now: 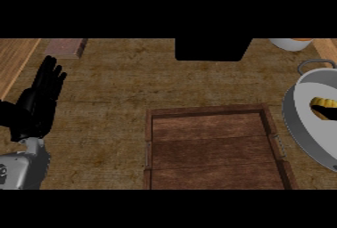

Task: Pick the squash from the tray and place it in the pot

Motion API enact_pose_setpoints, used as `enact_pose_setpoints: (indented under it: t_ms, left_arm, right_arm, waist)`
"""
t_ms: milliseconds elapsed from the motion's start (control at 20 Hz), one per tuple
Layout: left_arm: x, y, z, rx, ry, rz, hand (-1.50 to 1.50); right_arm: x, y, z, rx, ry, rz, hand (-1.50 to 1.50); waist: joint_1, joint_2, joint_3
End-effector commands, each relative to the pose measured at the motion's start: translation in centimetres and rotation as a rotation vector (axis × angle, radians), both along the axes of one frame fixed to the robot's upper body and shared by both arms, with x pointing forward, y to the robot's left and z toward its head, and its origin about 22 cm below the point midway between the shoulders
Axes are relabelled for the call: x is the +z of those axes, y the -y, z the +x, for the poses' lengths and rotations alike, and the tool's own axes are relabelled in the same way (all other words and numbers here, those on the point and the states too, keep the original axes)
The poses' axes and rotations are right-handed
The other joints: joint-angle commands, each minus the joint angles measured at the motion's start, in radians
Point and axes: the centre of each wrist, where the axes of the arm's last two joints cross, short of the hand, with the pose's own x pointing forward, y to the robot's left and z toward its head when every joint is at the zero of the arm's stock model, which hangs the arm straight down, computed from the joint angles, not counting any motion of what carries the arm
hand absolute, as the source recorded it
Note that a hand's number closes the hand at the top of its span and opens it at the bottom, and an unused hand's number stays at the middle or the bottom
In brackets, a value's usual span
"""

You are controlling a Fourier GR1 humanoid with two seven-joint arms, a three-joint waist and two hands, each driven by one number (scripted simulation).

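Left robot hand (36,104): seen at the left edge of the head view, fingers straight and pointing up, nothing held; it is judged to be at rest and well apart from the tray.
Counter (99,133): a brown mottled top on which the tray and the pot are carried; a small reddish block (64,46) is seen at its far left, and a black box shape (212,49) at the far middle.
Tray (214,151): a dark wooden tray with a raised rim, set in the lower middle; no squash is seen on its planks, so the pick-up is judged to be done.
White bowl (289,43): seen in part at the far right, something orange inside it; it is no part of the task.
Pot (302,127): a grey pot with a handle at its far side, cut off by the right edge, just beside the tray.
Squash (322,103): a yellow ribbed shape is seen inside the pot, with a dark shape just below it that cannot be identified.
Right robot hand: not made out with any certainty in this view; its state cannot be told.
Progress: the squash is judged to be already inside the pot; whether it has been let go cannot be told, so at most the release and withdrawal are left.
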Motion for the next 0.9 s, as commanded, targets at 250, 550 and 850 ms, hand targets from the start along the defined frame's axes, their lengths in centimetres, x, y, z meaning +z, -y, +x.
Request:
enact_pose_setpoints:
  t_ms: [250, 550, 850]
  left_arm:
    - [-0.7, -0.5, -1.0, 0.012, 0.005, -0.014, 0.0]
    - [-0.7, 1.3, -1.1, 0.023, -0.008, -0.018, 0.0]
    - [-0.4, 0.2, 0.2, -0.003, 0.001, -0.012, 0.0]
  right_arm:
    - [0.7, 4.5, -2.5, 0.0, 0.284, 0.31, -1.5]
    - [3.2, 10.3, -7.7, -0.006, 0.302, 0.345, -1.5]
    - [2.7, 13.1, -12.0, 0.002, 0.304, 0.362, -1.5]
  waist:
    - [-0.008, -0.003, -0.001]
    - [-0.019, -0.007, -0.002]
    - [-0.01, -0.002, -0.001]
